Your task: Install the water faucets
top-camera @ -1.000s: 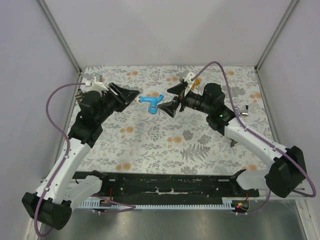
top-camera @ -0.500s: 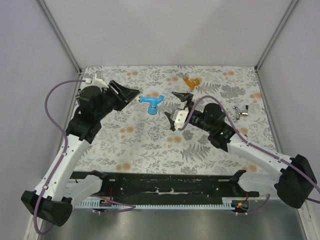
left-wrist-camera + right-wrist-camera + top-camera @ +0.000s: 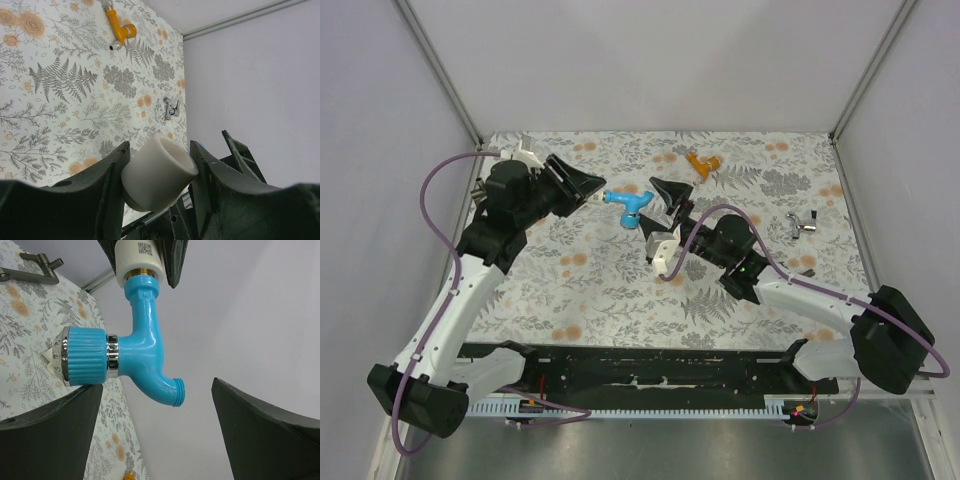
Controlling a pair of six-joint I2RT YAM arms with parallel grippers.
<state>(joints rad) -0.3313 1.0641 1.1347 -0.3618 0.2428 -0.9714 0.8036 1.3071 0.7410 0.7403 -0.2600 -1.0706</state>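
The left tool (image 3: 592, 190) is clamped on a white fitting (image 3: 157, 175) and holds it above the worktop (image 3: 620, 290), left of centre and toward the far side. The blue faucet (image 3: 145, 347) sticks out of that fitting's end, with a brass thread showing at the joint. It looks at least partly screwed in, though I cannot tell how tight it is. The right tool (image 3: 157, 390) has its fingers spread wide on either side of the faucet body and touches neither the knob nor the spout. The orange faucet (image 3: 702, 163) lies loose on the worktop at the far side, right of centre, well apart from both tools, and a metal faucet (image 3: 800, 224) sits further right. By my reading, one faucet is close to done and the orange one is not yet started
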